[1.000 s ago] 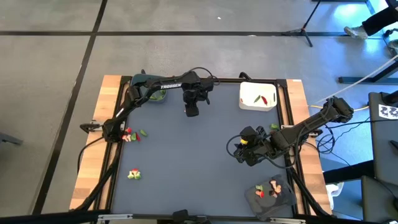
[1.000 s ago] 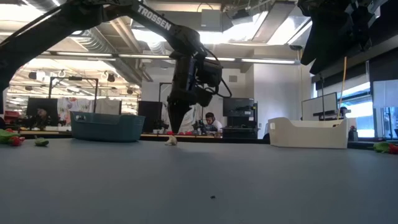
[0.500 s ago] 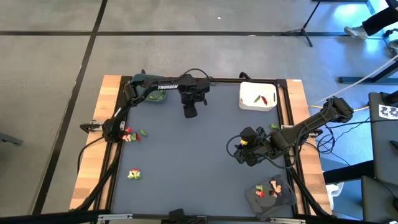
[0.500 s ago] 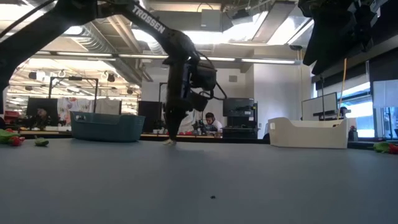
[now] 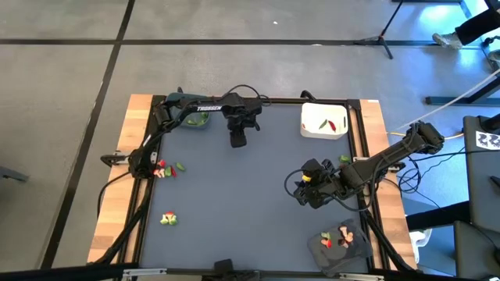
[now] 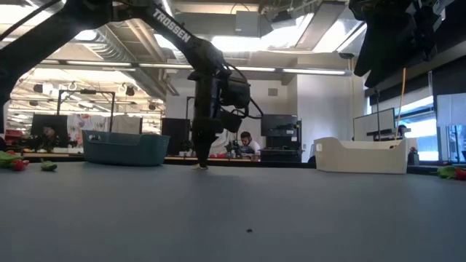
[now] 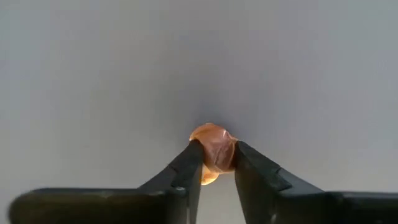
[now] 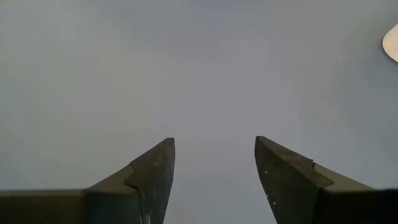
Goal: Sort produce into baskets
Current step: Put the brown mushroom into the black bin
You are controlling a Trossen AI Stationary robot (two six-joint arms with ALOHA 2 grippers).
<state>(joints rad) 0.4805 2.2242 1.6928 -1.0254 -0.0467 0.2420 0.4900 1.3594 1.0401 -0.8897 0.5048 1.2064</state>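
While my left gripper (image 7: pixel 213 163) stands down on the mat at about twelve o'clock of the table, its fingers sit against both sides of a small tan piece of produce (image 7: pixel 212 149), clamped on it or very nearly so. That piece rests on the grey mat, between the blue-grey tub (image 5: pixel 190 117) toward eleven o'clock and the white tub (image 5: pixel 324 121) toward one o'clock. I judge it light and hard, a smooth rounded toy that could squirt out from between the narrow tips if pinched off-centre. I would hold it across its widest part, as the tips do now, and lift slowly. My right gripper (image 8: pixel 213 163) waits at about four o'clock, its fingers well apart and holding nothing. More produce lies at nine o'clock (image 5: pixel 163 169), and the dark grey tray (image 5: pixel 318 248) sits at five o'clock.
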